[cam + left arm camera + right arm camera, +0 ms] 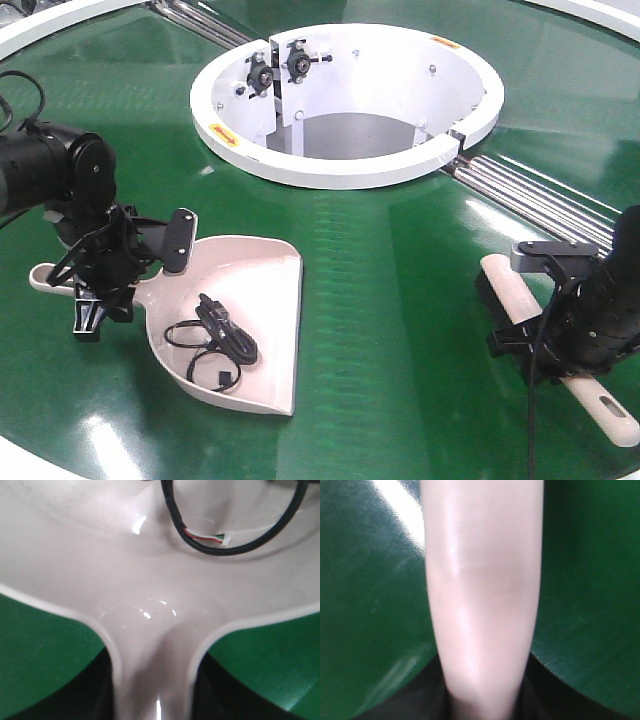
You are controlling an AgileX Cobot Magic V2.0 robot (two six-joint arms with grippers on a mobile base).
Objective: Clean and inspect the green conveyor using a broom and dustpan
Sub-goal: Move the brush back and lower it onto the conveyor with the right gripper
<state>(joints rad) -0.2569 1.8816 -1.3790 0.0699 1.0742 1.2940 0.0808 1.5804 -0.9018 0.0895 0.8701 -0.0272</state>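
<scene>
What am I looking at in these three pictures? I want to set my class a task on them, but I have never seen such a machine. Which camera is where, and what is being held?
It is a robot with two black arms working over a green conveyor, a glossy belt curving round a white ring-shaped housing. The front view looks down on everything. The other two views come from cameras on the wrists, so they show only what is right before each gripper.

The left gripper is at the handle of the dustpan, a beige-pink scoop lying on the belt. A coiled black cable lies in it; the left wrist view shows it too.

The right gripper is around the handle of the broom. The right wrist view shows that pale handle close up.
</scene>
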